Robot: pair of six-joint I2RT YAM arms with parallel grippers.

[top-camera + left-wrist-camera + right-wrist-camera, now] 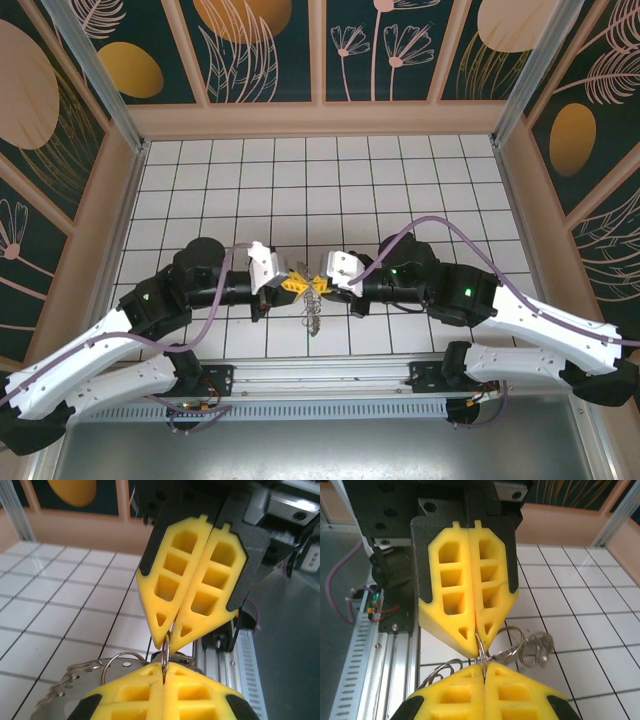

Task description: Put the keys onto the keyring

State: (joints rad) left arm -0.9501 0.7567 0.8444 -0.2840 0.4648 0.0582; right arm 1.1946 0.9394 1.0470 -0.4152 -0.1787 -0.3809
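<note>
The keyring [312, 316] dangles lifted. Just left of it the left gripper [164, 672], just right of it the right gripper [484, 672], both pinch its wire loop tip to tip. I cannot pick out the keys; threading looks unfinished.

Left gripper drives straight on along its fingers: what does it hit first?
The right gripper, almost at once: its tips face the left gripper head-on, both shut on one metal ring between them.

Keyring [80, 670] partly hidden, cropped below.
</note>
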